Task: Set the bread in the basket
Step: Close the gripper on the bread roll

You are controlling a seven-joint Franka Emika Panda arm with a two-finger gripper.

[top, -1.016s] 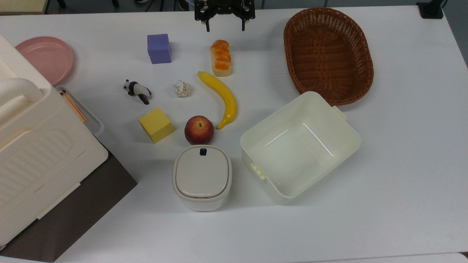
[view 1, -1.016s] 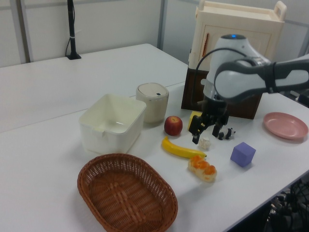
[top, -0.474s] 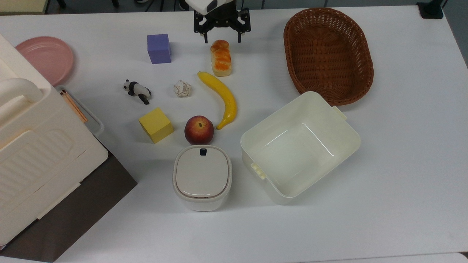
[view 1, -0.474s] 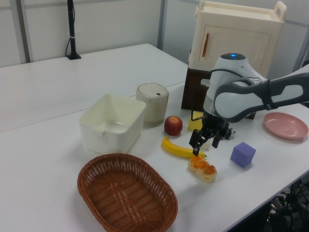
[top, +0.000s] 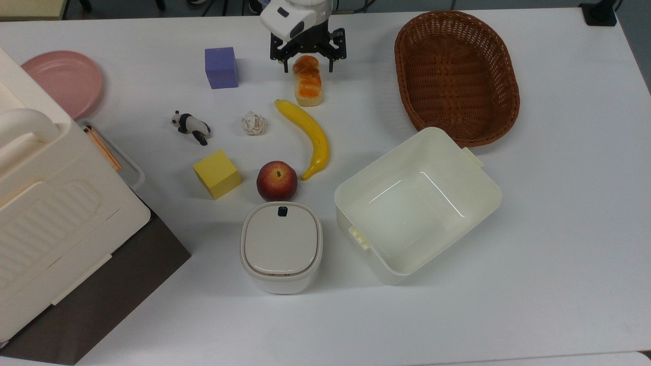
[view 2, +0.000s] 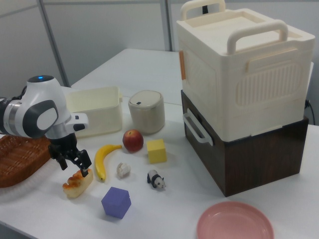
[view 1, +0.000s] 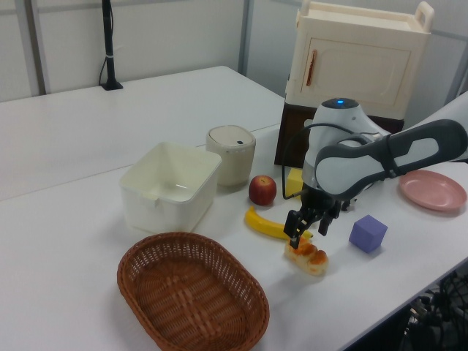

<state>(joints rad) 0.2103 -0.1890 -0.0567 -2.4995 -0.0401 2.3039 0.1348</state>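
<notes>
Top view: the bread (top: 308,83) lies flat on the white tabletop (top: 559,229), just beyond the stem end of the banana (top: 309,136) and well apart from the basket (top: 456,76), which stands empty to the top view's right of the bread. The hand (top: 307,60) sits over the bread's far end, fingers spread wide, one on each side of the loaf and not yet closed on it. Against the picture from a second ago, the hand has advanced from the tabletop edge onto the bread; the bread itself has not shifted.

Left view: the hand (view 1: 308,228) hangs low over the bread (view 1: 308,257), jaws apart and straddling it. The banana (view 1: 272,226) lies just behind the bread and the basket (view 1: 192,296) is near, to the left view's left. The hand stands lower and closer than before.

Right view: the hand (view 2: 74,163) is just above the bread (view 2: 78,183), fingers parted.

Judgement: the step in hand is the grasp. It is best done by descending until the fingers bracket the pale sides, nearer mid-length than the end, then closing squarely so the glossy top does not slip.
</notes>
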